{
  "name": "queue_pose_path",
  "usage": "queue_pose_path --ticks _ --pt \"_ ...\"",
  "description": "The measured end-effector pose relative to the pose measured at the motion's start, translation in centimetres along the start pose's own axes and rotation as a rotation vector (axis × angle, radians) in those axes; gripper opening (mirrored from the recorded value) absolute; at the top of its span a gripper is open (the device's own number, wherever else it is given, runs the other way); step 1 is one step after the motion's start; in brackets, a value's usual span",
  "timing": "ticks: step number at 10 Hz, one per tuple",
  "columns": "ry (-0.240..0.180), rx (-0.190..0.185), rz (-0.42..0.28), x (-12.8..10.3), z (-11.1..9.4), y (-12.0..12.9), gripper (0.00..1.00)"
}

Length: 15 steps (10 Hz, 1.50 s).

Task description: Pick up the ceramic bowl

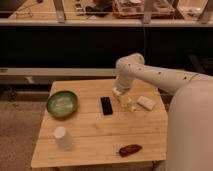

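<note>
Now the hand [128,103] hangs low over the surface [95,135], just right of the black phone [106,105], and I cannot tell whether it is spread or pressed together. Left of the phone and apart from it, the green bowl [62,103] sits upright near the surface's edge. A white cup [62,137] stands upturned nearer the camera and left of the phone, and a white block [146,103] lies right of it, beyond the hand.
</note>
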Motion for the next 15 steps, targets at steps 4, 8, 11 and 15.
queue_pose_path --ticks 4,8,11,15 --pt "0.001 0.001 -0.002 0.0 0.0 0.0 0.8" --pt "-0.069 0.182 -0.107 -2.5 -1.5 -4.4 0.8" --pt "-0.182 0.454 -0.286 -6.9 -4.6 -8.7 0.8" --pt "-0.27 0.685 -0.605 -11.7 -5.4 -8.1 0.8"
